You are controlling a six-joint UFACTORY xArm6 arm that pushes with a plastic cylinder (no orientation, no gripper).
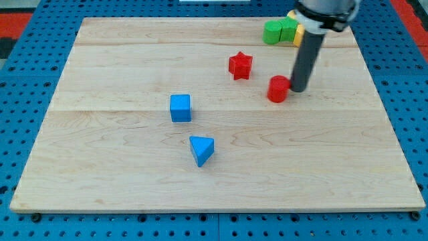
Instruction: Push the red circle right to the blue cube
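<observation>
Since the blue cube [180,108] lies toward the view's left of the red circular block [277,89], my tip [298,89] touches the circle's right side. No hand here, just a rod.

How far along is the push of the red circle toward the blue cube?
Done: my tip sits against the red circle on its right in the view. In hand: that contact. Left: nearly everything, since the blue cube lies well off to the view's left.
</observation>
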